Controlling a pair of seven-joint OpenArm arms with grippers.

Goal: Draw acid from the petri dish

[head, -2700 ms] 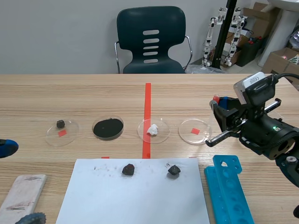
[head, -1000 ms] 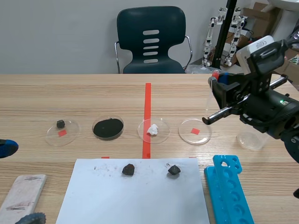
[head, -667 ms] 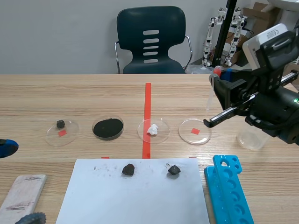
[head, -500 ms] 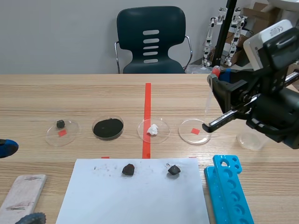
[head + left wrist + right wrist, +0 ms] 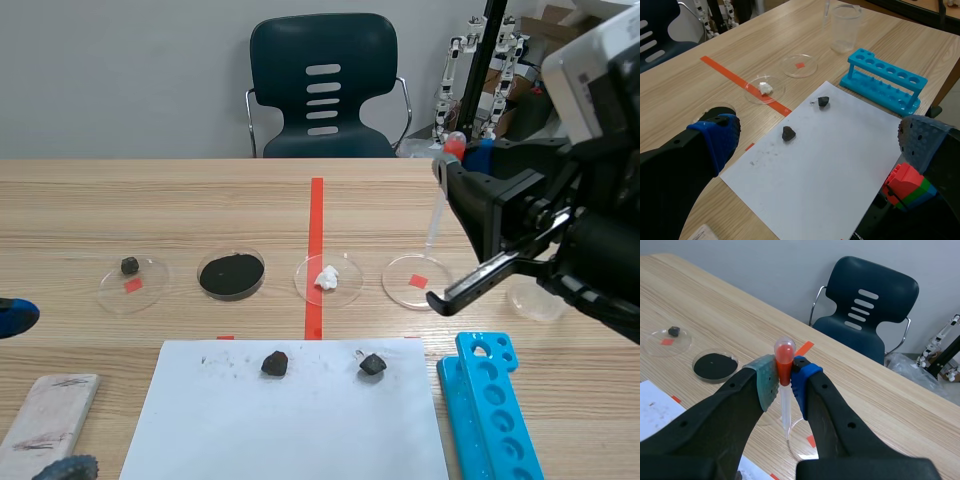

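My right gripper (image 5: 784,375) is shut on a clear plastic dropper (image 5: 785,410) just below its red bulb. In the scene view the right gripper (image 5: 462,163) is raised over the table's right half. The dropper (image 5: 433,225) hangs from it, tip down, just above the far edge of the clear petri dish (image 5: 417,281). From the right wrist, that dish (image 5: 801,450) lies under the dropper's tip, over a red tape square. My left gripper (image 5: 815,145) stands open over the near left of the table, holding nothing.
Three more dishes lie in the row: white lump (image 5: 328,279), black powder (image 5: 231,273), small dark stone (image 5: 132,283). A clear beaker (image 5: 540,297) stands right of the clear dish. White paper (image 5: 290,415) bears two dark stones, with a blue tube rack (image 5: 495,410) beside it.
The right arm has risen and swung left with the dropper, from beside the beaker to above the clear dish. The beaker has come into sight. The left arm has kept still.
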